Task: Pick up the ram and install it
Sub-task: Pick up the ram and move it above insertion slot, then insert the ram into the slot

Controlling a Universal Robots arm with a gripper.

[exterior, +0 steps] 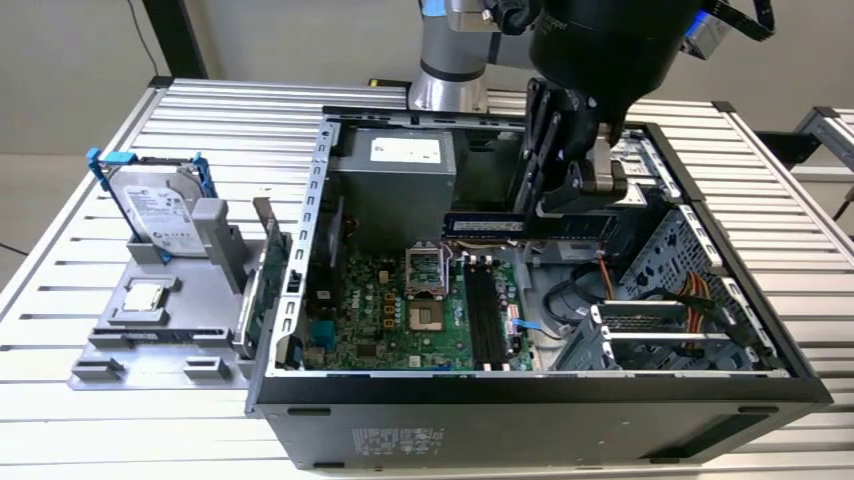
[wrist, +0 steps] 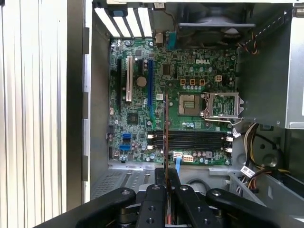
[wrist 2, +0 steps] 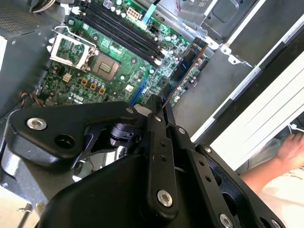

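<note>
Alignment is the matter in hand: the ram (exterior: 514, 226) hangs in the air inside the open computer case (exterior: 534, 420), above the motherboard (exterior: 380, 320), with the end effector (exterior: 577, 212) clamped near the middle of it. In both wrist views the stick shows edge-on, running crosswise to the black memory slots (wrist: 190, 141), so a good seating would, I judge, need its long edge turned parallel to a slot, the notch matched, the end latches open and the push straight down and even. Its grip near the middle leaves a free length on both sides, so I expect it to tilt easily if pressed unevenly. Around it, starting at the exterior view's left, the slatted desk (exterior: 80, 430) carries a grey fixture (exterior: 134, 335) with the silver hard drive (exterior: 158, 208) standing in its blue frame, and a green expansion card (exterior: 274, 275) upright just beside the case wall. Further along, the grey power supply (exterior: 394, 165) sits near one end of the ram and could be struck in a turn. At the right, the drive cage (exterior: 667, 260) and its orange and yellow cables (exterior: 681, 295) stand clear of the slots. A person's hand (wrist 2: 290, 147) rests outside the case in the second wrist view.
</note>
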